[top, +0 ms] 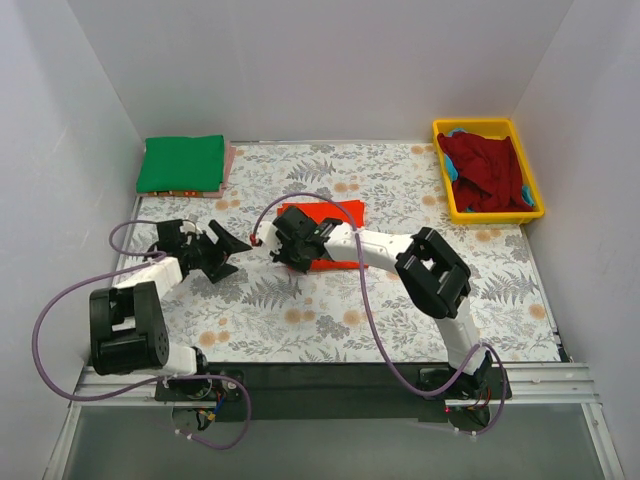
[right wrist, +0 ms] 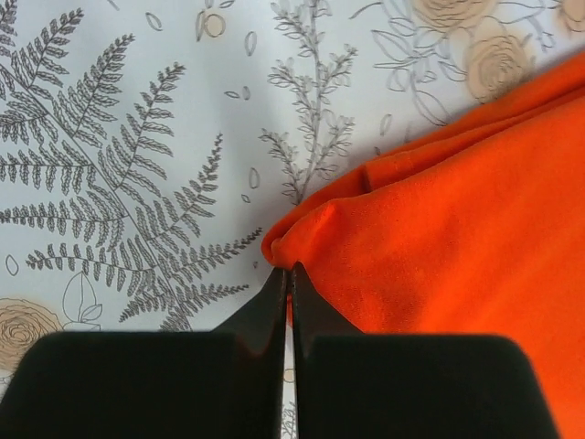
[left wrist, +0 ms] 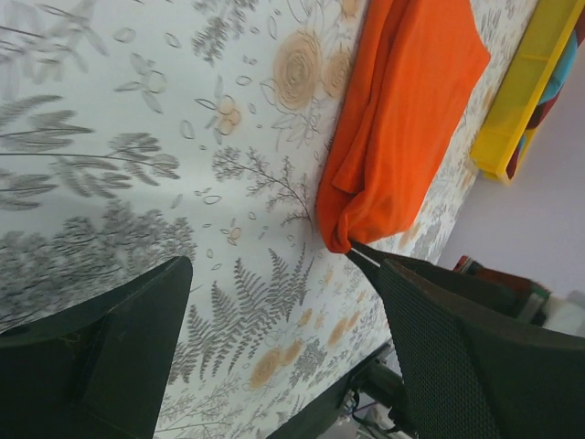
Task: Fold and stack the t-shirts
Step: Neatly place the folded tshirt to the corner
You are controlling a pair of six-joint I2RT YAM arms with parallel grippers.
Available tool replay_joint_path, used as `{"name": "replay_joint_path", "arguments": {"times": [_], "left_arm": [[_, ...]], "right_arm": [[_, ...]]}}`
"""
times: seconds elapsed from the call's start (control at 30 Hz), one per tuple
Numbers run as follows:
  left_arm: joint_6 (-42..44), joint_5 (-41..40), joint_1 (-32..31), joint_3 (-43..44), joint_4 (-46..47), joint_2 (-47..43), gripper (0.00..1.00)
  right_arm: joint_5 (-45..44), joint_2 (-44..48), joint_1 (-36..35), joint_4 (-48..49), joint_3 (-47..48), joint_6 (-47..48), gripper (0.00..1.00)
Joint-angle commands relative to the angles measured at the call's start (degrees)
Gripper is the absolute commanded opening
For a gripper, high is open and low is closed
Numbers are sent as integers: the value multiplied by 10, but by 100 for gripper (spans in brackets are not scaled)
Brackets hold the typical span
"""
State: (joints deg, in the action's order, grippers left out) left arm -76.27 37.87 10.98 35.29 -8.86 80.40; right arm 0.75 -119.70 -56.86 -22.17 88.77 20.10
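- Three t-shirts are seen on the flower-patterned table (top: 300,310), well apart from one another.
- An orange-red t-shirt (top: 340,212) lies flat and folded near the middle of the table, partly covered in the top view by the right arm.
- The right hand (right wrist: 290,279) is closed, its two fingers pressed together on the near left corner of the orange-red t-shirt (right wrist: 457,229); the cloth is drawn to a small point at the fingertips.
- From the left wrist view, the same corner of the orange-red t-shirt (left wrist: 402,137) is seen pinched by the right hand's tip (left wrist: 364,259), low against the table.
- The left hand (left wrist: 285,270) is held wide open just left of the shirt, above bare table, with nothing between its fingers.
- A green t-shirt (top: 182,163) is laid folded at the far left corner.
- A dark red t-shirt (top: 488,170) is bunched, unfolded, inside the yellow tray (top: 495,215) at the far right; some blue cloth (top: 455,133) shows at its edge.
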Motion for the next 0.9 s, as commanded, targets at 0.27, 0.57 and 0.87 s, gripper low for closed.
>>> {"name": "replay_joint_path", "arguments": {"times": [0.27,0.57,0.87], "left_arm": [[-156,-55,-147,14,175,86,85],[-207,-71,-183,10,245,129,90],[-237,-127,-200,44,223,208,69]], "right_arm": [[90,58,23,9,49,-37,1],[109,50,27,9,47,-42,1],[110,46,30,10,71,-79,1]]}}
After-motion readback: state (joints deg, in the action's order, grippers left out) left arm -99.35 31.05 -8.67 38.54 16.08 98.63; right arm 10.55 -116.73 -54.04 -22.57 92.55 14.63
